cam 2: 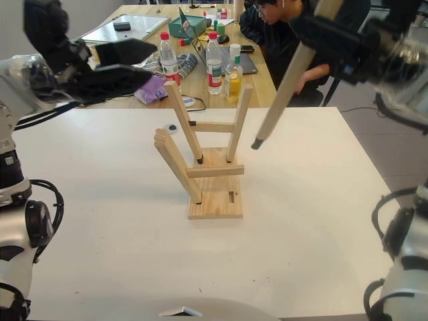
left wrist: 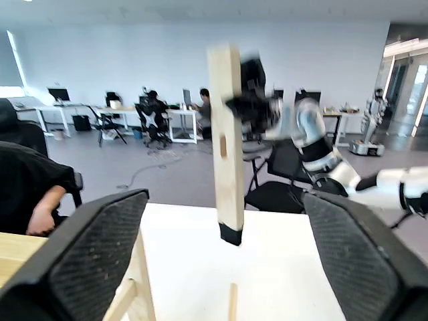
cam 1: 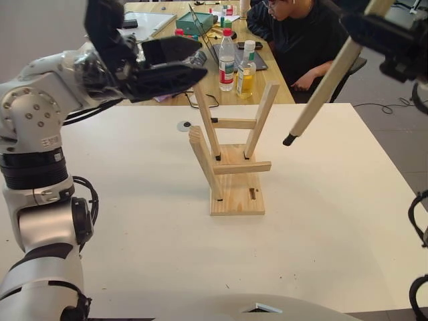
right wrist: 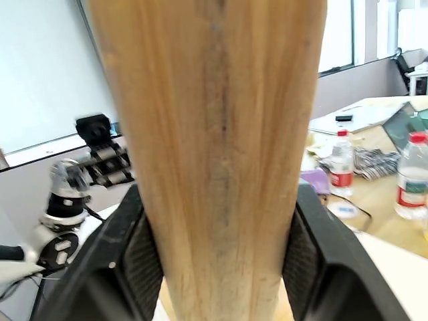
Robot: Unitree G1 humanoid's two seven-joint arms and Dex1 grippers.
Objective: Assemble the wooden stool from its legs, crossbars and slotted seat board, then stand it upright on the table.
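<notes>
two hands are up. the left hand (cam 1: 199,61) hangs open by the top of the half-built stool (cam 1: 231,160) in the middle of the counter (cam 1: 100,200). the right hand (cam 2: 319,41) grips the last leg (cam 1: 321,90); i think it should tip it straighter, then push it into the empty slot (cam 1: 253,194).

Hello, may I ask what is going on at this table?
The robot is building a stool. The seat board lies on the white table with three legs, joined by crossbars, standing in it. The right gripper holds the fourth leg tilted above, dark tip down; the left gripper hangs open near the leg tops.
</notes>
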